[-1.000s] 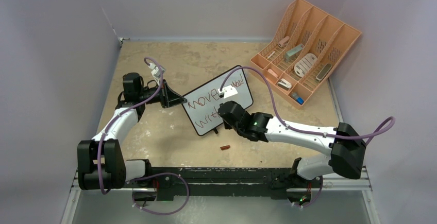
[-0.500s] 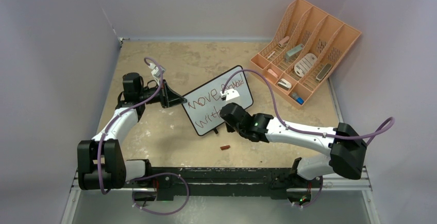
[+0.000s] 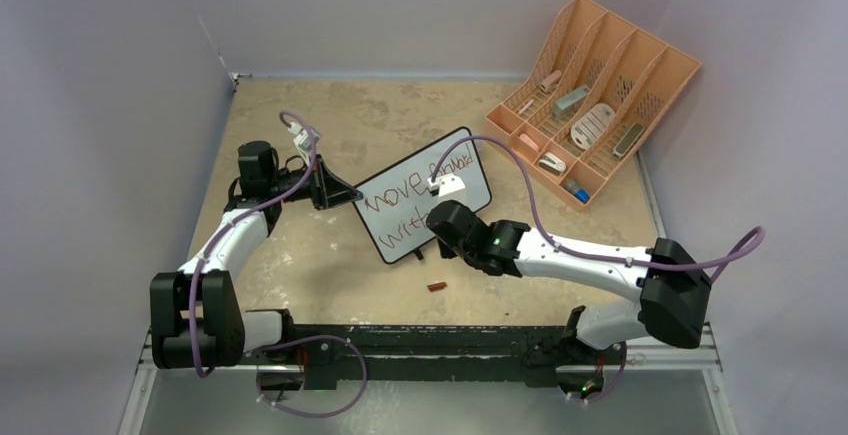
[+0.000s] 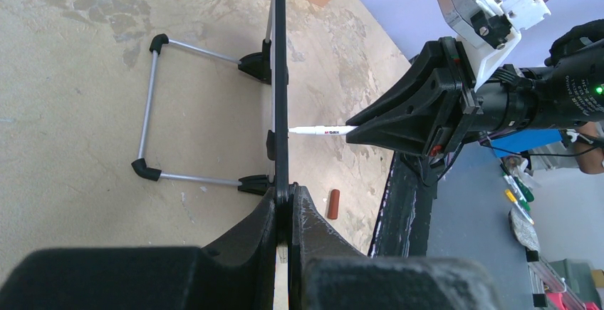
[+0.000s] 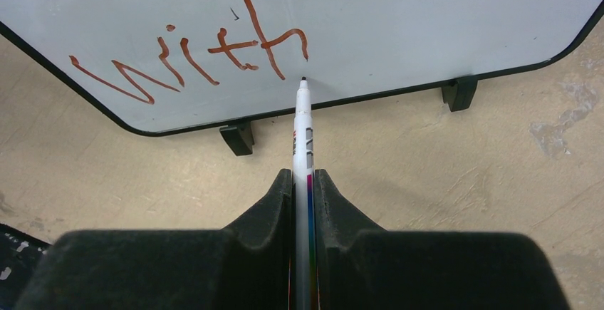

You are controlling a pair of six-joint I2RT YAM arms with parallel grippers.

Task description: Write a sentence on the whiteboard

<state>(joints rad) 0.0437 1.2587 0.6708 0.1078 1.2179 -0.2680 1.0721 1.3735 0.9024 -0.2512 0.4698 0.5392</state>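
The whiteboard [image 3: 474,187] stands tilted mid-table with red words on it; "with" [image 5: 192,55] fills its lower line. My left gripper [image 3: 350,196] is shut on the board's left edge, which the left wrist view shows edge-on [image 4: 280,75] between my fingers [image 4: 288,196]. A white marker [image 5: 303,125] sits in my right gripper [image 5: 304,178], which is shut on it. Its tip touches the board just below the "h", close to the black bottom frame. From the left wrist view the marker [image 4: 324,130] meets the board's face head-on.
A red marker cap [image 3: 437,286] lies on the table in front of the board. The board's wire stand [image 4: 149,103] reaches out behind it. A peach slotted organizer [image 3: 650,65] with small items stands at the back right.
My right gripper with the marker has shifted slightly down. The left gripper and the board have stayed put.
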